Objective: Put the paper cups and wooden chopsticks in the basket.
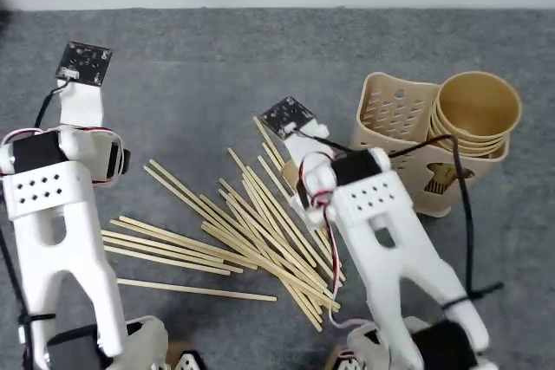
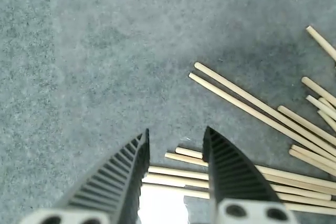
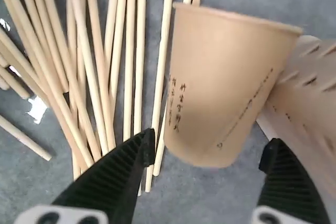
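Observation:
A tan paper cup (image 3: 220, 87) lies on its side on the grey carpet, its rim against the beige basket (image 3: 310, 103). My right gripper (image 3: 207, 145) is open, its fingers on either side of the cup's base and slightly apart from it. Several wooden chopsticks (image 1: 260, 223) are scattered in the middle of the carpet, some beside the cup (image 3: 94, 66). The basket (image 1: 395, 119) stands at the right with a stack of paper cups (image 1: 477, 110) inside. My left gripper (image 2: 177, 131) hangs open and empty over the carpet, close to the ends of a few chopsticks (image 2: 252, 103).
The left arm (image 1: 52, 188) stands at the left edge, the right arm (image 1: 373, 205) between the chopstick pile and the basket. Bare grey carpet (image 1: 191, 67) stretches behind the pile up to a pale wall.

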You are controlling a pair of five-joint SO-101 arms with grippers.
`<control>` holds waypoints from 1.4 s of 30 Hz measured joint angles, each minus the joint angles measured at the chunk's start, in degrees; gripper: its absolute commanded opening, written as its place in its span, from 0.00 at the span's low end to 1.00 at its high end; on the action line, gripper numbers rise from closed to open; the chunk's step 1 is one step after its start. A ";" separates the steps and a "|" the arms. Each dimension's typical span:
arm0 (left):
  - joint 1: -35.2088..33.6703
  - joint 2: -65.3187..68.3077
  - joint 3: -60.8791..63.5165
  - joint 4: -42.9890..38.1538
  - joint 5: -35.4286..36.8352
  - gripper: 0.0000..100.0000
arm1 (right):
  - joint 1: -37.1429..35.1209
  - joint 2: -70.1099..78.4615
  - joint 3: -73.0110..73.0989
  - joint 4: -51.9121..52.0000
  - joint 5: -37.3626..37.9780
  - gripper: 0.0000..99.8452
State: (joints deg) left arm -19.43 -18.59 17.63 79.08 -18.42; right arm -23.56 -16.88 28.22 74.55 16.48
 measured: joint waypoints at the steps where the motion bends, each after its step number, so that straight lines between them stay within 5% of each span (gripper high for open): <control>1: 0.00 0.00 0.00 0.00 0.00 0.17 | 0.26 1.58 -0.62 -0.62 0.00 0.33; 26: 0.00 0.00 1.76 0.00 0.00 0.17 | -1.49 20.31 -3.52 -10.90 -0.35 0.33; 42: 0.00 0.00 1.76 0.00 0.00 0.17 | -3.16 20.75 -8.97 -2.90 -0.35 0.33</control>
State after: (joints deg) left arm -19.43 -18.59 19.38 79.08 -18.42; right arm -26.73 3.87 19.25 71.65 16.13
